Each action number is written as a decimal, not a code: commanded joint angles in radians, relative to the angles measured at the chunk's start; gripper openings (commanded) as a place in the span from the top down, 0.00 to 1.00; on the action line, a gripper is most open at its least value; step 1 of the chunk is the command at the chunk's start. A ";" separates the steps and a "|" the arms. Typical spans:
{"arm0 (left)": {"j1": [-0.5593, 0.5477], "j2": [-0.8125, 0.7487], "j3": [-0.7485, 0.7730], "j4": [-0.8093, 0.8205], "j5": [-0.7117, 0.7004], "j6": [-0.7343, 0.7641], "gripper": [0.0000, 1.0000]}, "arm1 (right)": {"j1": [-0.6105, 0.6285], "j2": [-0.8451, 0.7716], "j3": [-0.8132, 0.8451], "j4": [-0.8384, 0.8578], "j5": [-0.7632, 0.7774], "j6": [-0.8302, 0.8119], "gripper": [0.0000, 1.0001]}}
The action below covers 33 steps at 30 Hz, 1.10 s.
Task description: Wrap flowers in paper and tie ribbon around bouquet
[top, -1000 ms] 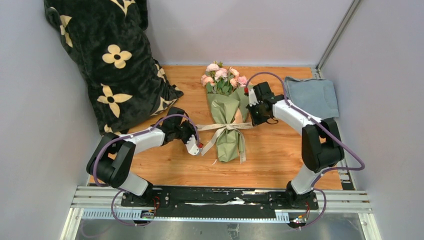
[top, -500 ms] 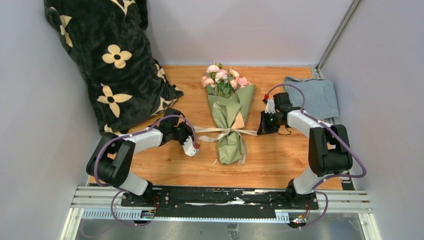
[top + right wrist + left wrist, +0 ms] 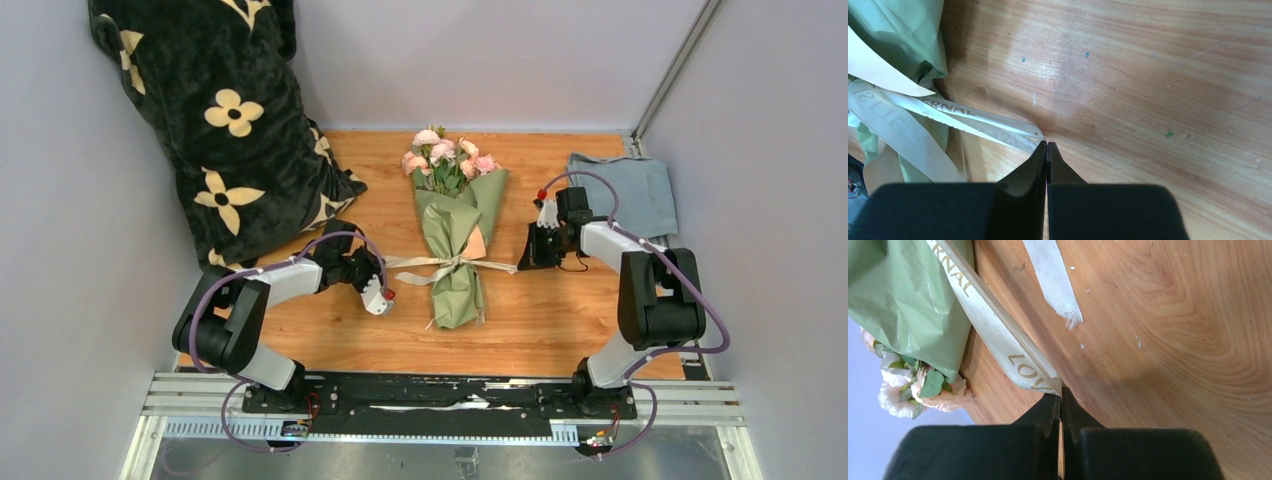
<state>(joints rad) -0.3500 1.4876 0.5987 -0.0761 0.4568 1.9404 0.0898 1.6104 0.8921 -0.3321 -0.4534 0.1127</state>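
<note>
The bouquet (image 3: 455, 245) lies mid-table, its pink flowers (image 3: 445, 158) pointing to the far side out of sage-green paper (image 3: 450, 215). A cream ribbon (image 3: 452, 265) crosses the cone's waist, its bow loops stretched left and right. My left gripper (image 3: 383, 266) is shut on the left loop; in the left wrist view the gold-lettered ribbon (image 3: 1003, 335) runs into the closed tips (image 3: 1061, 391), with paper (image 3: 903, 295) and flowers (image 3: 923, 390) beyond. My right gripper (image 3: 524, 263) is shut, and the right loop's end (image 3: 998, 127) reaches its closed tips (image 3: 1046, 145).
A black plush blanket (image 3: 215, 120) with cream flower prints fills the far left corner. A folded blue-grey cloth (image 3: 625, 190) lies at the far right, just behind the right arm. A loose frayed ribbon end (image 3: 1055, 285) rests on the wooden table (image 3: 560, 320).
My right gripper has drawn away from the bouquet to the right, taking the right bow loop with it. The left gripper has edged left. The ribbon's loops now stretch out sideways, flatter than before.
</note>
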 commanded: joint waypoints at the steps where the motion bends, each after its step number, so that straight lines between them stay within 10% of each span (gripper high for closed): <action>1: 0.065 -0.008 -0.038 -0.109 -0.157 -0.010 1.00 | -0.078 0.017 -0.028 -0.047 0.188 -0.059 1.00; 10: 0.041 -0.088 -0.047 -0.199 -0.077 -0.013 1.00 | -0.075 -0.001 -0.011 -0.056 0.158 -0.078 0.96; 15: -0.008 -0.209 -0.023 -0.343 -0.004 -0.093 0.30 | -0.068 -0.149 0.011 -0.057 0.081 -0.088 0.67; 19: -0.015 -0.347 0.015 -0.461 0.034 -0.273 0.16 | -0.065 -0.338 -0.012 -0.019 0.076 -0.108 0.32; 25: -0.164 -0.409 -0.125 -0.139 -0.027 -0.617 0.78 | -0.062 -0.598 -0.132 0.141 0.040 -0.063 0.28; 28: -0.272 -0.313 -0.221 0.175 -0.062 -0.598 0.85 | -0.059 -0.652 -0.136 0.121 -0.004 -0.044 0.26; 33: -0.431 -0.207 -0.190 0.219 -0.045 -0.605 0.83 | -0.058 -0.728 -0.140 0.057 -0.016 -0.044 0.25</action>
<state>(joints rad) -0.6945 1.2404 0.3874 -0.0376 0.4015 1.3949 0.0216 0.9379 0.7719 -0.2390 -0.4316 0.0528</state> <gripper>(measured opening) 0.153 0.751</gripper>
